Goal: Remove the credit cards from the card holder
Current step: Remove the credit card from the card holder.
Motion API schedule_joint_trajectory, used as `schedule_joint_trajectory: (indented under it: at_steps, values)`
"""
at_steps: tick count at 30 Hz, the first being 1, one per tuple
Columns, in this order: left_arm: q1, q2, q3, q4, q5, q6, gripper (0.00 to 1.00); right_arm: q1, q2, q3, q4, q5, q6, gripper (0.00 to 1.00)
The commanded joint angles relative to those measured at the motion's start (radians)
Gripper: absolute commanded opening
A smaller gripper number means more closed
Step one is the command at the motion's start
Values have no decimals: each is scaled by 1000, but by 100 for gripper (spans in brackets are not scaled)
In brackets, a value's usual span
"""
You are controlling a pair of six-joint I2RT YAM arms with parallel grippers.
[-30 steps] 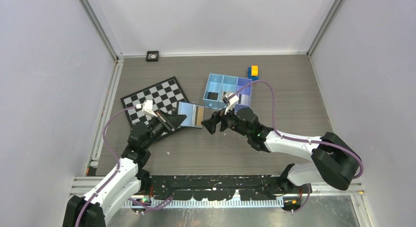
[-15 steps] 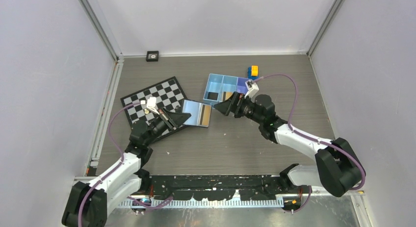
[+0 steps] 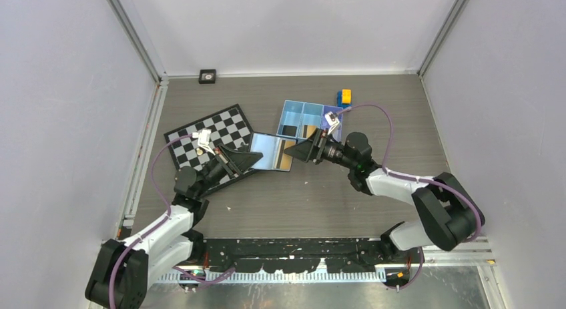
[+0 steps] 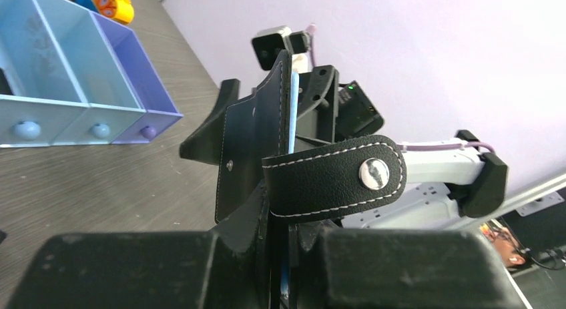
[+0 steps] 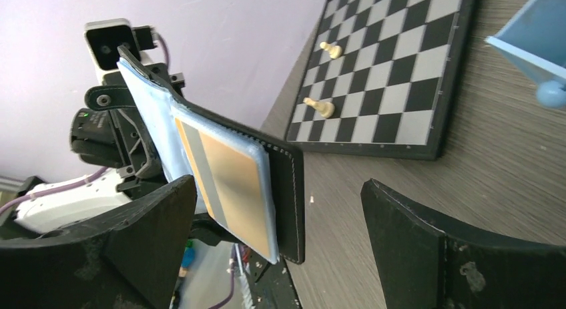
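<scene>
We list 1 card holder (image 3: 267, 153), open, raised off the table (image 3: 320, 195), left fingers (image 3: 239, 161) clamped on its black edge; 1 gold-orange card (image 5: 235, 182) inside; right fingers (image 5: 427, 245) fully spread, empty, just beside it, seemingly without contact.

This is a robotics lab test cell — not a home or a shop. Plain pale panels (image 3: 287, 29) close it in on three sides, held by bare aluminium frame posts (image 3: 133, 35). Two white-and-black robot arms, the left arm (image 3: 163, 232) and the right arm (image 3: 400, 187), are bolted to a metal rail (image 3: 294, 245) at the near edge of a grey wood-grain table (image 3: 300, 202), with purple cables (image 3: 152, 179) looping along them. On the table lie mismatched practice props — a chessboard (image 3: 223, 122), a light-blue three-compartment tray (image 3: 312, 113) and yellow-and-blue toy blocks (image 3: 345, 97).
</scene>
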Motion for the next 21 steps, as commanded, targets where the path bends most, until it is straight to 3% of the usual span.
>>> schedule_joint_trajectory:
  at_steps: [1,4,7,9,13,18,21]
  values:
    - [-3,13,48,160,59,-62,0,-2,74,-10,300,-107,101,98]
    - [-2,28,53,186,70,-86,0,-2,132,-10,462,-155,184,86]
    - [-2,28,43,166,47,-79,0,-2,172,-8,596,-192,253,58]
    - [0,22,40,132,33,-67,0,-2,176,-8,603,-193,257,46]
    - [3,-10,39,38,4,-30,0,0,168,-10,596,-191,248,32]
    - [4,-96,49,-210,-88,51,0,0,152,-6,540,-179,229,2]
    - [3,-166,61,-372,-171,108,0,-1,146,1,468,-161,206,1]
